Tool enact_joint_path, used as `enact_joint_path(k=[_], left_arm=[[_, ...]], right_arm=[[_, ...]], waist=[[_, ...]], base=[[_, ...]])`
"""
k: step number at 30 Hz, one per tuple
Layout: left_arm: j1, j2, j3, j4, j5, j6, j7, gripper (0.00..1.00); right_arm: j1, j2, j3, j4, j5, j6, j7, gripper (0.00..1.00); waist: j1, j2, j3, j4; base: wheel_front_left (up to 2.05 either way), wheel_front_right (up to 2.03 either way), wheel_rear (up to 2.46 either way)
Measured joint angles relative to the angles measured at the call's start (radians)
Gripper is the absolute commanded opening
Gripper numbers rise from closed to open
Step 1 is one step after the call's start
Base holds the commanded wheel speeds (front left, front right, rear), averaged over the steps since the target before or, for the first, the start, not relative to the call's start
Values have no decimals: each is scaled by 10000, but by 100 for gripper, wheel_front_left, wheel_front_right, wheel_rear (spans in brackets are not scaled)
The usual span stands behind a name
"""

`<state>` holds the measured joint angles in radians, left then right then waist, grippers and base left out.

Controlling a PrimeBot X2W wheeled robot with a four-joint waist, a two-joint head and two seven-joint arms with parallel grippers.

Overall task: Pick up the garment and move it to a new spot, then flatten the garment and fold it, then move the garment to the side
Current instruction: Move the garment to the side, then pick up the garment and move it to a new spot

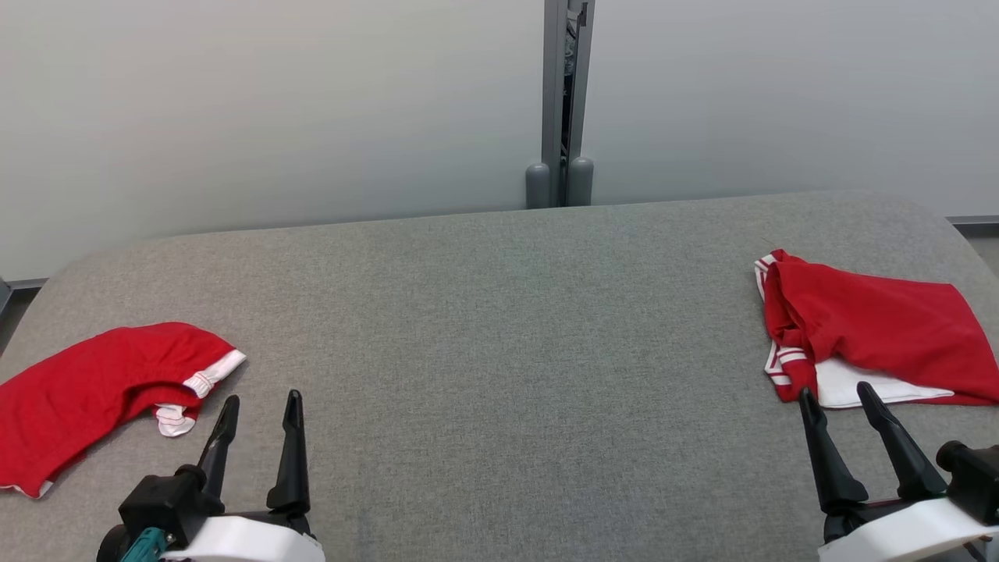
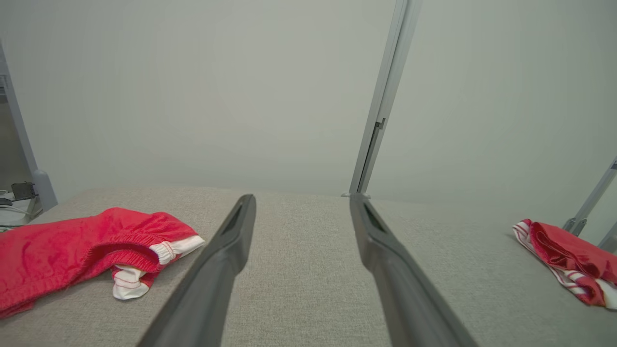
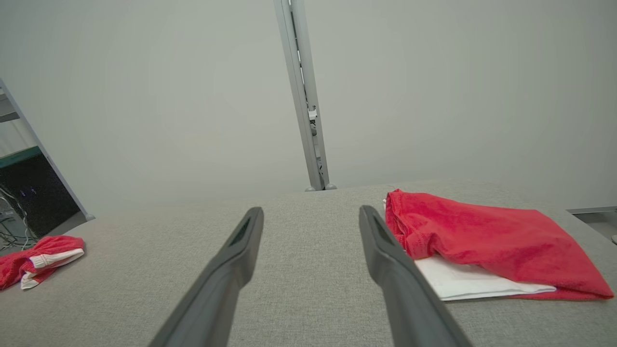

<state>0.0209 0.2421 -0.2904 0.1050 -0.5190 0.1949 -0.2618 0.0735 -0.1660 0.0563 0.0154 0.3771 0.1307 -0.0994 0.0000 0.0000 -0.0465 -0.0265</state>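
Note:
Two red garments with white trim lie on the grey table (image 1: 499,328). One garment (image 1: 94,390) is crumpled at the left edge, also seen in the left wrist view (image 2: 82,246) and far left in the right wrist view (image 3: 33,260). The other garment (image 1: 874,332) lies at the right, with white lining showing, also in the right wrist view (image 3: 487,241) and the left wrist view (image 2: 569,260). My left gripper (image 1: 261,402) stands open just right of the left garment, nothing between its fingers (image 2: 226,250). My right gripper (image 1: 839,394) is open, its fingertips (image 3: 381,246) at that garment's near edge.
A pale wall with a grey vertical post (image 1: 563,101) stands behind the table's far edge. The wide middle of the grey fabric surface lies between the two garments. Cables and dark equipment (image 3: 24,202) sit beyond the table's left end.

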Motion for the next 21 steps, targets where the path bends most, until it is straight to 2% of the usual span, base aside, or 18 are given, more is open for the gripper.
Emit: enact_joint_path(k=[21], left_arm=[[-37,-171,199,-48,359,-222,-15,100]], right_arm=[[39,247,44,-322,-134,2,288,100]], waist=[[0,0,68,17]], base=[[0,0,0]])
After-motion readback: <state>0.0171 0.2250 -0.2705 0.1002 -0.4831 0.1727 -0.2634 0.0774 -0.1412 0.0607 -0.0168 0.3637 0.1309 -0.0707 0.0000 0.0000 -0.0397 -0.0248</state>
